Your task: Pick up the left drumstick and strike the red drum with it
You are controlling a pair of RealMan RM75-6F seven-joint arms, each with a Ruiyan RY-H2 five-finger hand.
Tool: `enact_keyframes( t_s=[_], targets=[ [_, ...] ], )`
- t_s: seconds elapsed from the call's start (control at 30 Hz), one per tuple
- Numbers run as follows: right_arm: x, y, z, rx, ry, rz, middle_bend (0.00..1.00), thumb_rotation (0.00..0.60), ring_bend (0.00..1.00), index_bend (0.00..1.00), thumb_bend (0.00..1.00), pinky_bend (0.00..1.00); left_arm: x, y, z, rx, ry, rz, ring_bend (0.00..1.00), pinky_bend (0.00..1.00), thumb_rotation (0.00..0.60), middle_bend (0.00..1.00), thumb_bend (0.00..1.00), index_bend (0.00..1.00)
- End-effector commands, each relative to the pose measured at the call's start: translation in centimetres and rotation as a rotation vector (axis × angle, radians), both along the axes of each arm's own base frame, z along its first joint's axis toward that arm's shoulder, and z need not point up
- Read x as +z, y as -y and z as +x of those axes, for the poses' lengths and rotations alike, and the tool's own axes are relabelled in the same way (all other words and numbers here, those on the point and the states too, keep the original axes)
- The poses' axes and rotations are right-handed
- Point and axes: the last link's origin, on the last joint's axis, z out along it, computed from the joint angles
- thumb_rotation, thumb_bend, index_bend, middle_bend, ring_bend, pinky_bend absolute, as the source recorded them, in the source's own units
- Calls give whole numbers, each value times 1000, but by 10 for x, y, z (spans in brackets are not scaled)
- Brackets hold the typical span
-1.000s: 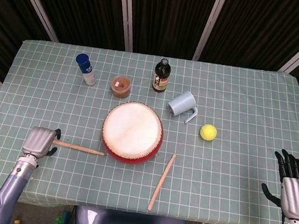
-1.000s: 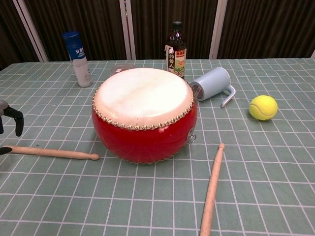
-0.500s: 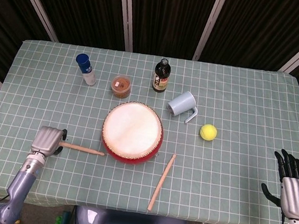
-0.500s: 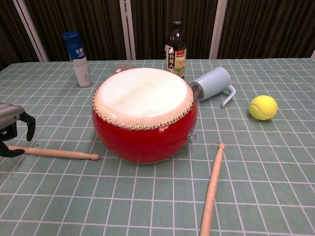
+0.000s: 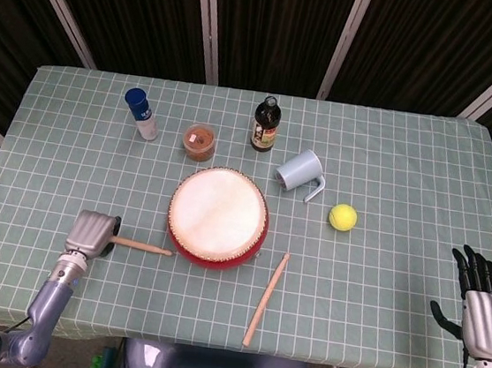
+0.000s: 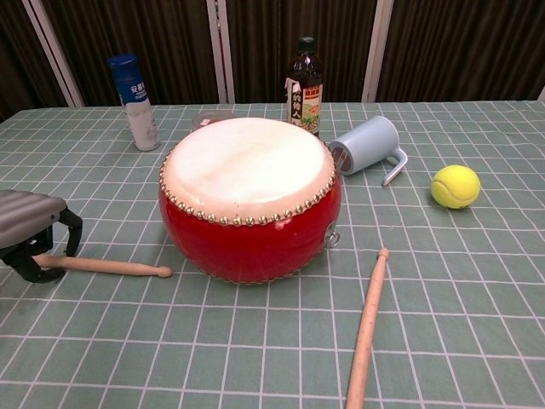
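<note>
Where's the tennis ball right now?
The tennis ball lies on the table's right half in the head view, right of the red drum and just below-right of the tipped pale blue cup; nothing touches it.

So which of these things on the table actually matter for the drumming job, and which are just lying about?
For the job: left drumstick, red drum, left hand down at the stick's butt end.

Just lying about: second drumstick, tennis ball, tipped-over blue mug, dark bottle, blue-capped shaker, small jar, idle right hand.

left robot hand [image 5: 91,233] palm down, fingers curled, right robot hand [image 5: 484,304] spread
</note>
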Motion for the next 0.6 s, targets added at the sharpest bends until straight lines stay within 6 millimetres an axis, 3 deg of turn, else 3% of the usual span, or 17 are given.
enact_keyframes(
  t_s=[0.03, 0.27, 0.5, 0.6],
  targets=[
    [0, 0, 0, 1, 0, -1, 0, 600, 0, 0, 305, 73, -2, 0, -1, 5, -8, -8, 1000, 1000, 600, 1000, 277, 506],
    [0, -1, 0, 1, 3, 0, 0, 600, 0, 0, 305, 72, -5, 2, -2, 17, -21, -22, 1000, 1000, 600, 1000, 293, 516],
    [0, 0, 0, 0, 5, 0, 0, 600, 0, 0, 305, 73, -4, 3, -1, 22, -9, -18, 1000, 1000, 600, 1000, 506, 662],
    [0, -1, 0, -1, 6, -1, 0, 600, 0, 0, 305, 73, 1, 4, 1, 18, 15, -5, 1000, 1000, 600, 1000, 540, 678]
  ],
)
